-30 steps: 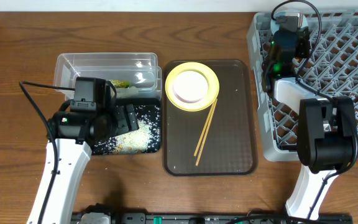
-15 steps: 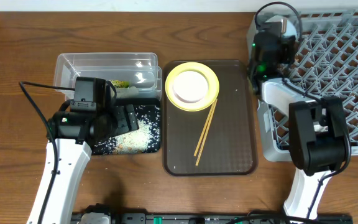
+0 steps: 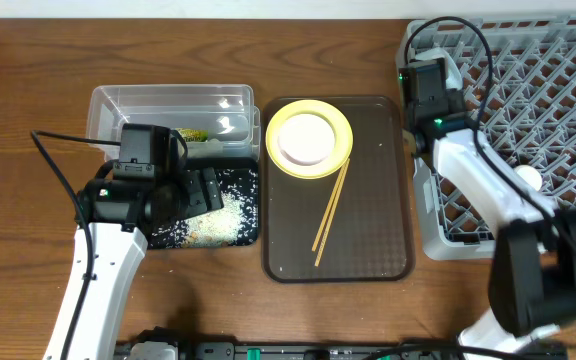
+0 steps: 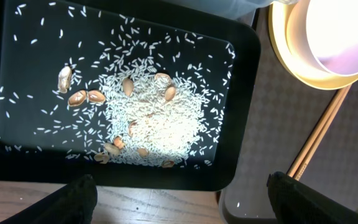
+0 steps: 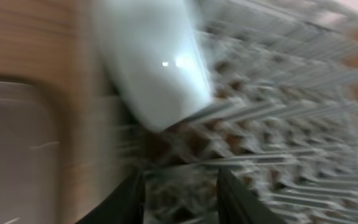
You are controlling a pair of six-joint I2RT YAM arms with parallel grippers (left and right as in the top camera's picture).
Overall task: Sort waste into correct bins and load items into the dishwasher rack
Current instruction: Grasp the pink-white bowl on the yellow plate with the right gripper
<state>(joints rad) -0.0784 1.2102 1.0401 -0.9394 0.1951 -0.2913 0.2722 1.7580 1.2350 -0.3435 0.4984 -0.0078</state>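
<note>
Dishwasher rack (image 3: 568, 90) fills R side, a pale dish (image 5: 154, 62) blurred at its edge. R gripper (image 5: 179, 199) hangs at rack's L rim, fingers spread, empty. Brown tray (image 3: 378, 240) sits mid-table. L gripper (image 4: 182, 199), spread wide & empty, hovers over black bin (image 4: 229, 179), clear tub (image 3: 148, 100) behind it. On tray: yellow plate (image 3: 340, 130), white bowl (image 3: 306, 138) atop, chopsticks (image 3: 330, 210) alongside. Wrapper (image 3: 193, 135) in tub, rice (image 4: 154, 124) in bin. Likely next: bowl. Grip rim, lift straight, before plate.
</note>
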